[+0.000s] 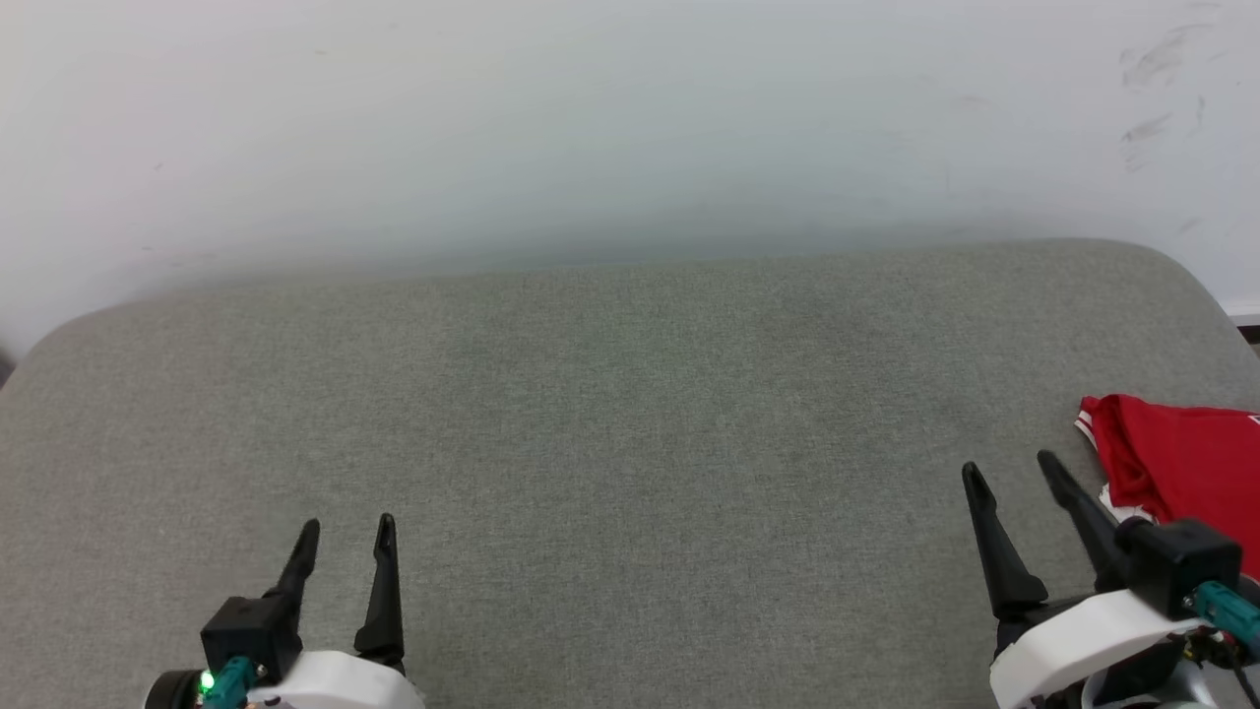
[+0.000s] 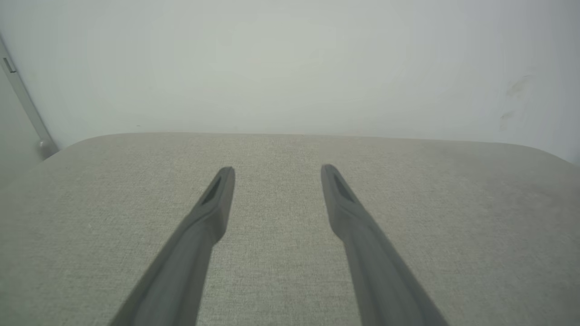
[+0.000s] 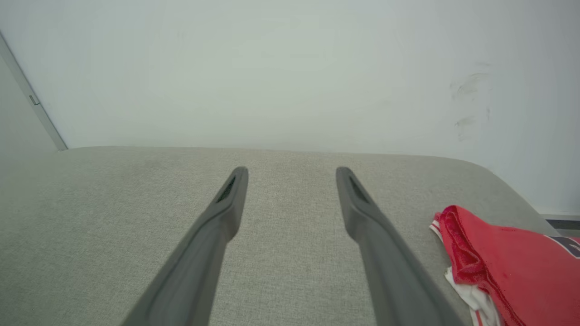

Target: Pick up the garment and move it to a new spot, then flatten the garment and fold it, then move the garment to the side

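Head view: a grey fabric-covered worktop [image 1: 630, 443] with rounded far corners runs up to a pale wall [image 1: 630, 118]. Faint scuff marks [image 1: 1152, 59] smudge the wall's upper right. The left gripper [image 1: 349, 520] rises from the lower left over bare fabric, its jaws parted and holding nothing. The right gripper [image 1: 1009, 460] rises from the lower right, its jaws also spread and empty. The garment [image 1: 1181, 463], bright red with a sliver of white striped trim, lies folded on the worktop at the far right, just beside the right gripper. The picture's edge cuts it off and the gripper's black wrist block hides its lower part, so its full shape cannot be made out.

Left wrist view: the left gripper [image 2: 277, 167] shows two dark fingers stretching away over the worktop [image 2: 453, 217], jaws wide apart with only bare fabric between them. A pale slanted strip [image 2: 22, 99] stands at the far left against the wall; what it is cannot be told.

Right wrist view: the right gripper [image 3: 292, 168] has its jaws released, nothing between them. The garment [image 3: 507, 258] lies folded at the lower right, beside the right-hand finger but apart from it. A scrap of dark lettering at the picture's edge is too cut off to read.
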You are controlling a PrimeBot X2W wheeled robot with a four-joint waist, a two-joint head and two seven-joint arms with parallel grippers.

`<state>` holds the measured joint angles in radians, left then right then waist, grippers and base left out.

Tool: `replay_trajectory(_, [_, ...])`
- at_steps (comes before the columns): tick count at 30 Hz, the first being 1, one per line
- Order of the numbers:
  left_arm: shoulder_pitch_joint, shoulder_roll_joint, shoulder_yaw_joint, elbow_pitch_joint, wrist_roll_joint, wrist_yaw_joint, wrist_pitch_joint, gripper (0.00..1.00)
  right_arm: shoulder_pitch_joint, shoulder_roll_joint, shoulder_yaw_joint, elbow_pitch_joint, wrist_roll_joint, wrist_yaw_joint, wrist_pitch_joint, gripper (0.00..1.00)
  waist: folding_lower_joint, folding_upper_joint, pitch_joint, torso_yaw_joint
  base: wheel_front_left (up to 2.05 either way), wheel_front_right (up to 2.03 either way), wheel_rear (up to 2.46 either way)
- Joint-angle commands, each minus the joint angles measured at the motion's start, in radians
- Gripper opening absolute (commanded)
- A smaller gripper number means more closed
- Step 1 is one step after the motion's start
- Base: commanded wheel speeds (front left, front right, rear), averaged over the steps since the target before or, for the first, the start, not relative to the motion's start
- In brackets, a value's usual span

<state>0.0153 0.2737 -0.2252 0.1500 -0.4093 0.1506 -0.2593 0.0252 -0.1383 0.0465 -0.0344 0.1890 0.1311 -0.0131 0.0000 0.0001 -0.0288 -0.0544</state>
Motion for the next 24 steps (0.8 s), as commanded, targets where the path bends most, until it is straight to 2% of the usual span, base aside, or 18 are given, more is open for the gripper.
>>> replay_trajectory(1, [0.000,-0.001,0.000,0.000,-0.001,-0.001,0.000,0.00,0.000,0.000,0.000,0.000,0.001,0.000,0.000,0.00,0.0000,-0.0001,0.000,0.000,0.00,0.00,0.00])
replay_trajectory(5, [0.013,-0.015,0.000,0.027,-0.016,-0.004,0.007,0.00,0.015,0.006,0.000,0.032,0.021,0.000,0.002,0.00,0.0000,-0.0001,0.000,0.001,0.00,0.00,0.00])
replay_trajectory(24, [-0.025,-0.064,0.082,0.047,-0.311,-0.073,0.096,0.00,-0.025,0.022,-0.034,0.092,0.374,0.000,0.029,0.00,0.0000,-0.0001,0.005,0.009,0.00,0.00,0.00])
